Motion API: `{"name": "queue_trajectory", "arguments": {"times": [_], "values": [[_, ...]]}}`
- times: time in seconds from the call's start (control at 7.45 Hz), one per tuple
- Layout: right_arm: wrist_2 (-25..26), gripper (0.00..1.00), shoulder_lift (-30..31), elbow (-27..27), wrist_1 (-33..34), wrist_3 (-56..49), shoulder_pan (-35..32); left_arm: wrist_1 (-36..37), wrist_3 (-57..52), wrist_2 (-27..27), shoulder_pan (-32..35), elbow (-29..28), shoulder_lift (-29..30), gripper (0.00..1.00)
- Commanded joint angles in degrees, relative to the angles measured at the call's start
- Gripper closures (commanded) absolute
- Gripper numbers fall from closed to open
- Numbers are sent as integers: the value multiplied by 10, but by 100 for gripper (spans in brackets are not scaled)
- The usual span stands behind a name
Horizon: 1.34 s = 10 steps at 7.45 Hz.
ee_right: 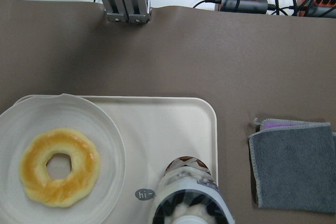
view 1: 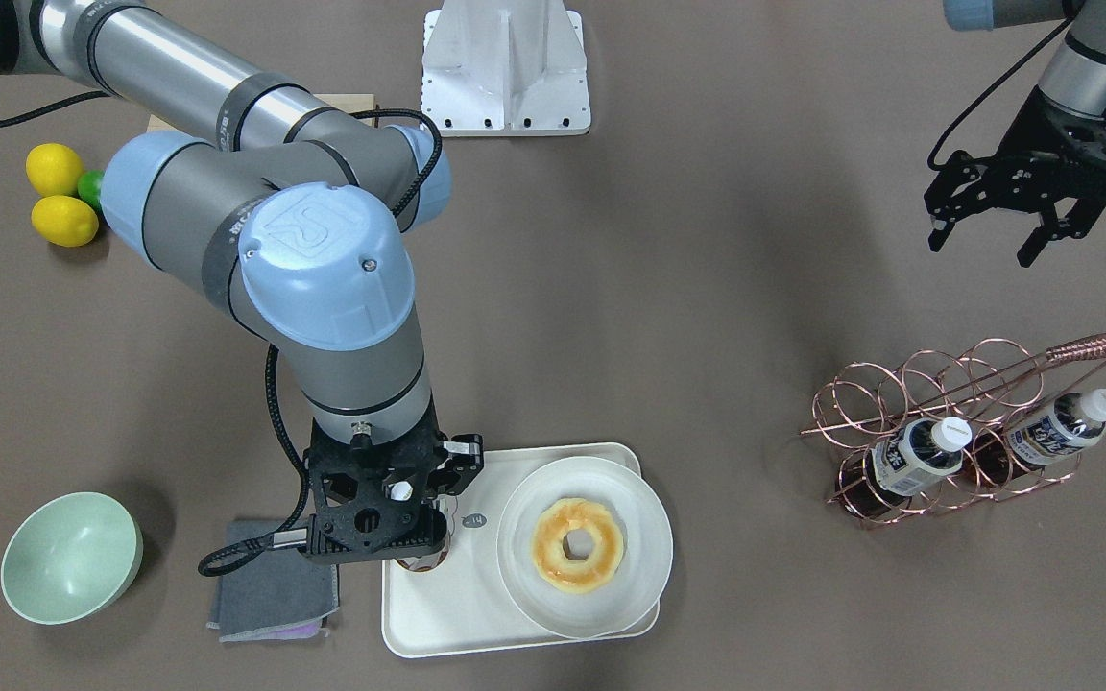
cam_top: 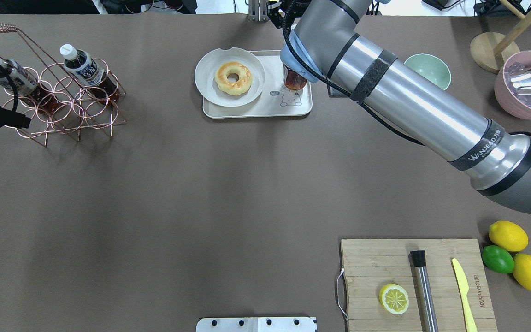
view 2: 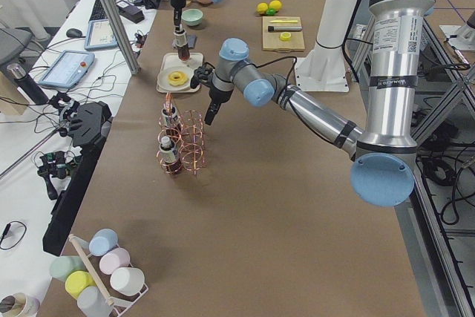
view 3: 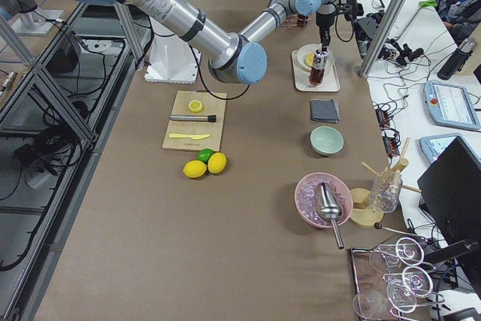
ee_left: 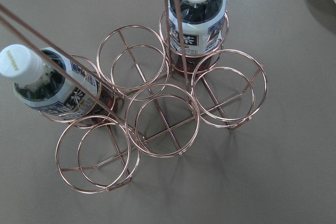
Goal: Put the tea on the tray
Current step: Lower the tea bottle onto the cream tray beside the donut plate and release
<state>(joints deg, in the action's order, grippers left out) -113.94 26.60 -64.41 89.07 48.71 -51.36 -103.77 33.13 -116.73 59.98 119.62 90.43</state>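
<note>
I see a smooth plastic tray [view 1: 438,614], a shiny copper wire rack [view 1: 956,403], a grey cloth [ee_right: 294,163] and a matt wooden board [cam_top: 371,263].

My right arm [cam_top: 413,108], a run of silver metal tubes and grey joints with pale blue caps, carries a black cable [view 1: 276,422] held by black straps and white lettering on a black ring. One blue cap [view 1: 327,264] shows an embossed logo and small screws. My right gripper [view 1: 399,526] and left gripper [view 1: 985,245] are black open-framework claws.
</note>
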Motion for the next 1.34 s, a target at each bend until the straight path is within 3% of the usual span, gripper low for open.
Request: {"name": "queue_trajectory", "arguments": {"times": [0.0, 0.27, 0.4, 0.54, 0.67, 0.81, 1.07, 1.21], "values": [[-2, 100, -1, 23, -27, -3, -1, -1, 4, 0, -1, -1, 1, 3], [-8, 100, -1, 26, -28, -2, -1, -1, 3, 0, -1, -4, 1, 3], [-9, 36, -1, 24, -28, -2, -1, -1, 4, 0, -1, -4, 1, 3], [-9, 0, 0, 24, -38, 0, -1, -1, 3, 0, 0, -4, 1, 3], [-12, 0, -1, 20, -38, -2, -7, -1, 4, -1, 0, -2, 2, 3], [-56, 0, 7, -7, -29, 2, -22, 0, 8, -11, 1, 14, -6, 3], [-87, 0, 116, -171, 65, -9, -54, 4, 19, -42, 23, 69, -57, 3], [-113, 0, 213, -275, 80, -40, -70, 2, 11, -83, 60, 84, -103, 3]]}}
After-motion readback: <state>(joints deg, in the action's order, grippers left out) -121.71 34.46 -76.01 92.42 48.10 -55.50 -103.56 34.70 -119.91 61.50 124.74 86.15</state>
